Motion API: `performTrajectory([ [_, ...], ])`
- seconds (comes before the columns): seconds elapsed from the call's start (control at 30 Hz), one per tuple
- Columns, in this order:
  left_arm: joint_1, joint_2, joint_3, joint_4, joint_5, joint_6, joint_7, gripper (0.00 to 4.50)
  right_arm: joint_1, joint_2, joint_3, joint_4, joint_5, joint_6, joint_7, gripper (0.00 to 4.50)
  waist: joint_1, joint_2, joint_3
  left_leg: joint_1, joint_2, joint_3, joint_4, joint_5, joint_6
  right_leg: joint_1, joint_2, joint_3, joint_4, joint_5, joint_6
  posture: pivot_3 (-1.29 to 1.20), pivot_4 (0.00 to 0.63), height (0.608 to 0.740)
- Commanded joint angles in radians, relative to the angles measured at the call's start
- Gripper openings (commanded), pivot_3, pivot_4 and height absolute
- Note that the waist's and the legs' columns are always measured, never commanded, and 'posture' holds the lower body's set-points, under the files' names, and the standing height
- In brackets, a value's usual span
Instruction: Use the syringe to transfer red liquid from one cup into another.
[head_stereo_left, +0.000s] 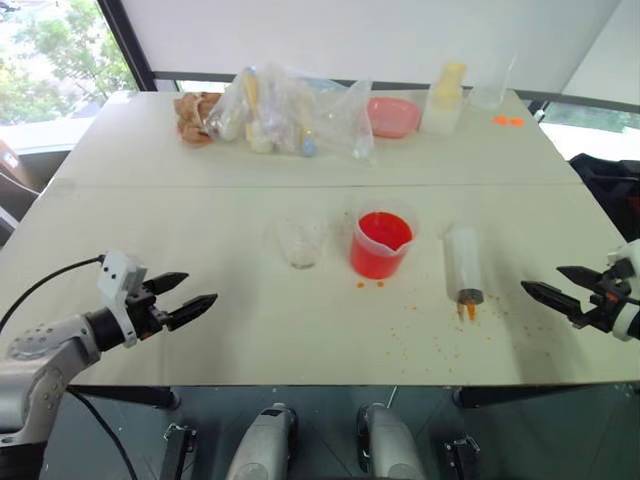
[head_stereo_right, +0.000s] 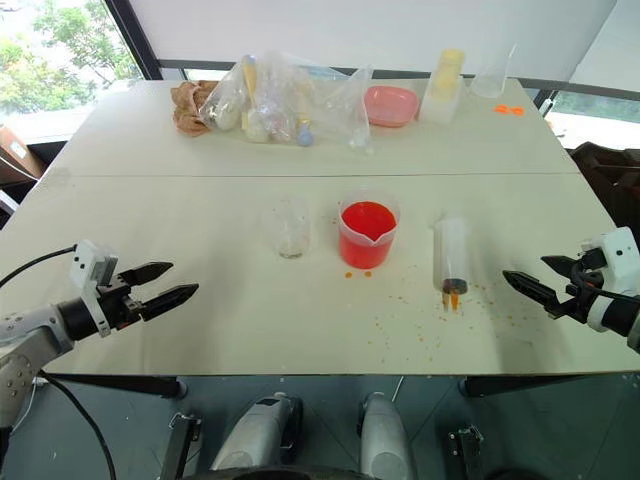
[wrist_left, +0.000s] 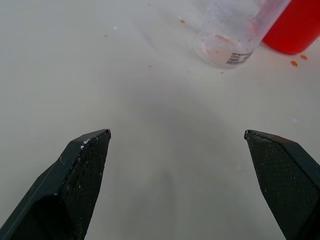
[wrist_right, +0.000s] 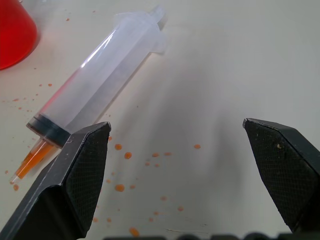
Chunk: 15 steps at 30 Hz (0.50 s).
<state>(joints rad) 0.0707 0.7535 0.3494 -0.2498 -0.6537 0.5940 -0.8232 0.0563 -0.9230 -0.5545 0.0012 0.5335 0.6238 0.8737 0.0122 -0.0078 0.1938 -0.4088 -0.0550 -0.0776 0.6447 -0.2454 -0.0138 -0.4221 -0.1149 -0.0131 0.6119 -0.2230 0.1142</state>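
Both two-fingered black grippers hover over the near edge of the white table (head_stereo_left: 250, 330), the left gripper (head_stereo_left: 180, 297) and the right gripper (head_stereo_left: 558, 283) each spread wide and holding nothing. Just ahead of the right gripper, toward the middle of the table, lies the large clear plastic syringe (head_stereo_left: 463, 262), flat on its side, its orange-stained nozzle pointing back toward the near edge amid a scatter of orange droplets (wrist_right: 125, 170). Beyond it, further from the right gripper, stands the clear spouted beaker (head_stereo_left: 380, 242) of bright red liquid (head_stereo_left: 383, 232). The small plain clear cup (head_stereo_left: 300, 240) stands ahead of the left gripper, apparently empty. The round barrel will likely roll if only one finger meets it, and a sideways nudge could knock it into the nearly full beaker and spill it. The light cup would tip at a brush.
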Motion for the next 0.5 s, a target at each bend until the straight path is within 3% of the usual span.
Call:
performTrajectory([
  [0.03, -0.020, -0.002, 0.021, 0.004, 0.019, -0.043, 0.002, 4.50, -0.003, 0.004, -0.020, -0.034, 0.000, -0.018, -0.008, 4.44, 0.000, 0.000, 0.000, 0.000, 0.000, 0.000, 0.000, 0.000, 0.000, 0.000, 0.000, 0.000, 0.000, 0.000, 0.000, 0.00, 0.150, 0.740],
  [0.5, -0.069, 0.038, 0.013, 0.057, 0.049, -0.050, -0.046, 4.50, -0.072, 0.000, 0.015, -0.004, -0.029, -0.017, -0.050, 4.44, 0.000, 0.000, 0.000, 0.000, 0.000, 0.001, 0.000, 0.000, 0.000, 0.000, 0.000, 0.000, 0.000, 0.000, 0.000, 0.00, 0.150, 0.740],
])
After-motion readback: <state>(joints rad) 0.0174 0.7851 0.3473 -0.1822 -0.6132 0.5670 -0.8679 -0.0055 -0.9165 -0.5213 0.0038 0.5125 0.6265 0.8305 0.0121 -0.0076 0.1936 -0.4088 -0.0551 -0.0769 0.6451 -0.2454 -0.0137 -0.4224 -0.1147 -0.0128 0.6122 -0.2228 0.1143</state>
